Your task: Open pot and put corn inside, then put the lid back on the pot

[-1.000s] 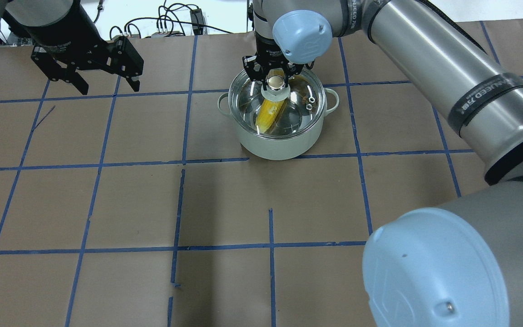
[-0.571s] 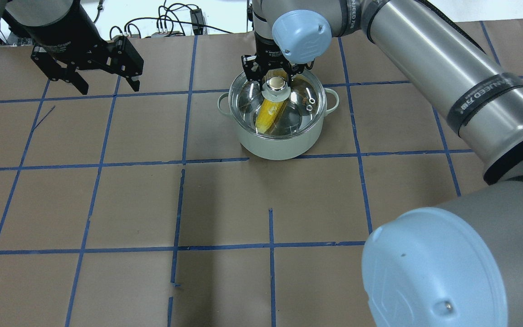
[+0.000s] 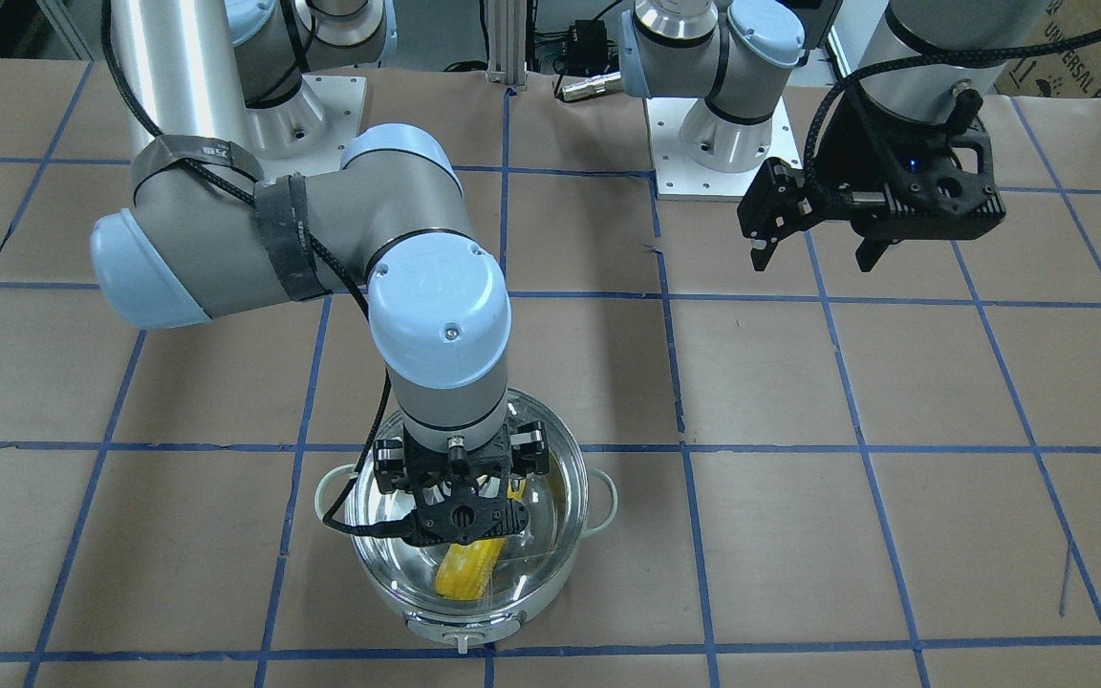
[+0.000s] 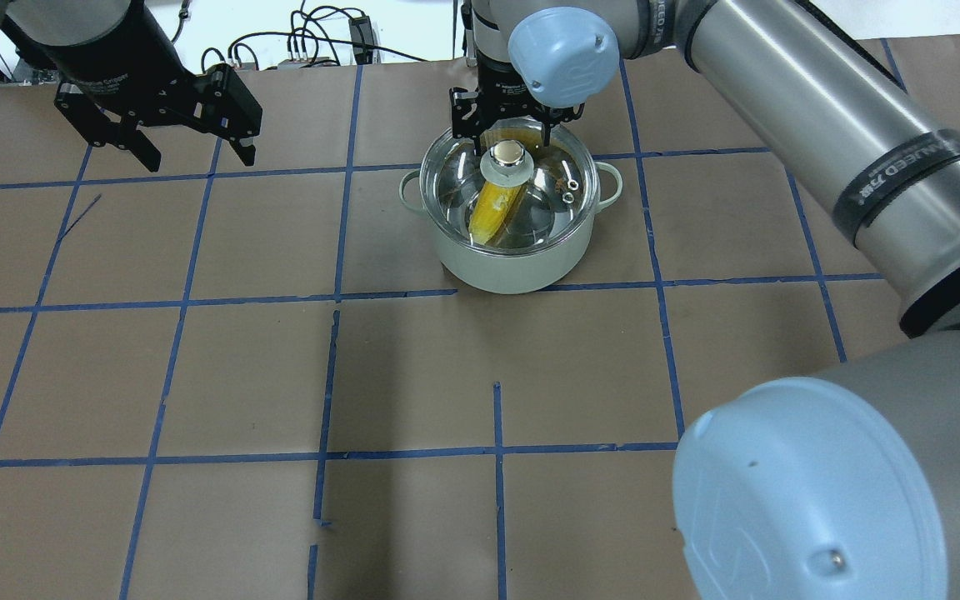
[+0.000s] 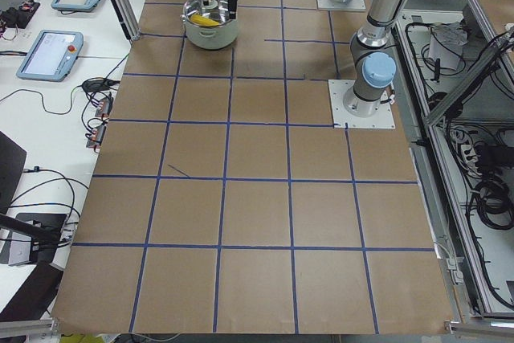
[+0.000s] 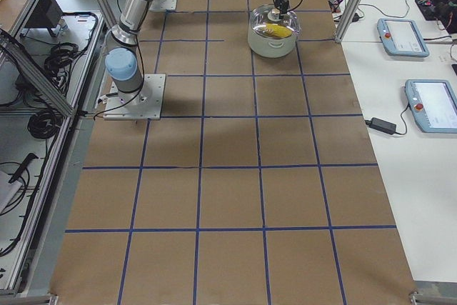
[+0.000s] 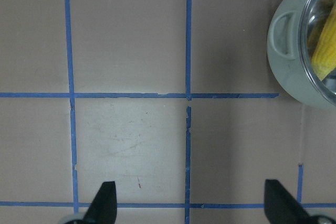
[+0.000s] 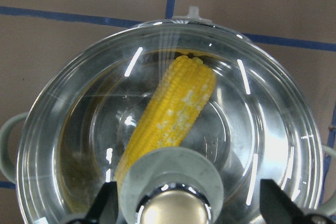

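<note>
The pale grey-green pot point(image 4: 513, 267) stands at the far middle of the table, with the clear glass lid point(image 4: 455, 185) seated on it. The yellow corn point(image 4: 492, 212) lies inside, seen through the glass, and also shows in the right wrist view point(image 8: 173, 108). My right gripper point(image 4: 503, 132) is open just above the lid's knob point(image 4: 507, 161), with one finger on each side of the knob point(image 8: 173, 195) and apart from it. My left gripper point(image 4: 197, 158) is open and empty, hanging over the far left of the table, well clear of the pot point(image 7: 291, 61).
The table is covered in brown paper with a blue tape grid point(image 4: 497, 450). Cables point(image 4: 313, 42) lie beyond the far edge. The right arm's elbow point(image 4: 813, 492) fills the near right of the overhead view. Tablets point(image 6: 403, 37) lie on a side bench.
My right gripper has opened and risen a little from the lid's knob. The lid, the pot and the corn have stayed put. The left arm has not moved.
</note>
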